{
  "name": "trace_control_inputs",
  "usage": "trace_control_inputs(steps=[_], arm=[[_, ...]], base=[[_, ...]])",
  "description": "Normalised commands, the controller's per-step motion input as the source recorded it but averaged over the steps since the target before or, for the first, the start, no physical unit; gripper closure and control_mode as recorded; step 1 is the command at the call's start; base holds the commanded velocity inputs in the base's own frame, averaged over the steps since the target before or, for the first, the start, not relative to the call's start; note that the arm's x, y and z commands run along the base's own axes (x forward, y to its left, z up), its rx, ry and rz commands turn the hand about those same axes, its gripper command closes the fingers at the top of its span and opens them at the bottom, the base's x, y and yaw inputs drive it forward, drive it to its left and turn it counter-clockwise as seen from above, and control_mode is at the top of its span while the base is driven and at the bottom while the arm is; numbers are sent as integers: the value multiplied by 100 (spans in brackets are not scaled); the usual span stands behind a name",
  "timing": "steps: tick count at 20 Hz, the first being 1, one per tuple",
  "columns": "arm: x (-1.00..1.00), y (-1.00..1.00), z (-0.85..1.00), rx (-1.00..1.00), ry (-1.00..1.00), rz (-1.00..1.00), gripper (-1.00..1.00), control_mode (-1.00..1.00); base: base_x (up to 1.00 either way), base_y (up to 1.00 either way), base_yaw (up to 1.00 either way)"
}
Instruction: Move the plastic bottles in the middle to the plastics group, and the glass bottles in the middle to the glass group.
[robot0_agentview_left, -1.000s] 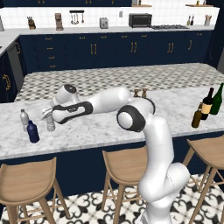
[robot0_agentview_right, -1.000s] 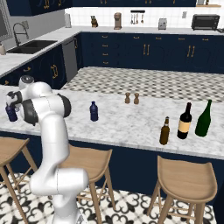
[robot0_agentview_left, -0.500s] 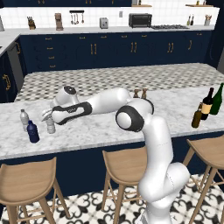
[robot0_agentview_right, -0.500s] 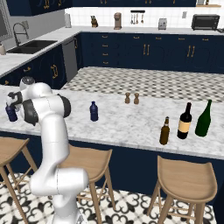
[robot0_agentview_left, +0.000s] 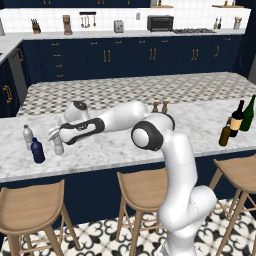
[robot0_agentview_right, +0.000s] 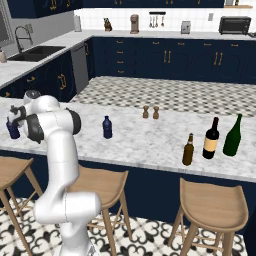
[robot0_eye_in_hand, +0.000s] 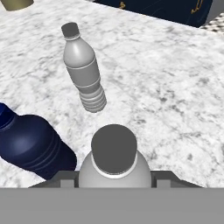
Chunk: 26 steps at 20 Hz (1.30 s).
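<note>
My gripper (robot0_eye_in_hand: 114, 178) reaches far left over the counter and is shut on a clear greyish plastic bottle (robot0_eye_in_hand: 114, 159), which is being lowered upright to the marble (robot0_agentview_left: 58, 145). Close beside it stand the plastics group: another clear bottle (robot0_eye_in_hand: 83, 70) and a dark navy one (robot0_eye_in_hand: 30, 144), also seen from the left as the clear bottle (robot0_agentview_left: 27, 136) and the navy bottle (robot0_agentview_left: 36, 150). A second navy bottle (robot0_agentview_right: 106, 127) stands mid-counter. The amber bottle (robot0_agentview_right: 188, 150) stands near the dark labelled wine bottle (robot0_agentview_right: 212, 138) and the green one (robot0_agentview_right: 233, 136).
Two small shakers (robot0_agentview_right: 150, 112) stand behind the counter's middle. Wooden stools (robot0_agentview_left: 145, 187) line the counter's near edge. A sink (robot0_agentview_right: 35, 51) sits at the far left wall counter.
</note>
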Motion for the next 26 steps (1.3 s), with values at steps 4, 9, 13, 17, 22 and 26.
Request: trace_control_inputs(steps=[4, 9, 13, 17, 22, 26], arm=[[0, 0, -19, 0, 0, 0, 100, -100], [0, 0, -18, 0, 0, 0, 100, -100], [0, 0, -13, 0, 0, 0, 100, -100], [0, 0, 0, 0, 0, 0, 100, -100], [0, 0, 0, 0, 0, 0, -100, -100], [0, 0, 0, 0, 0, 0, -100, -100]], base=[[0, 0, 0], [0, 0, 0], [0, 0, 0], [0, 0, 0], [0, 0, 0], [0, 0, 0]])
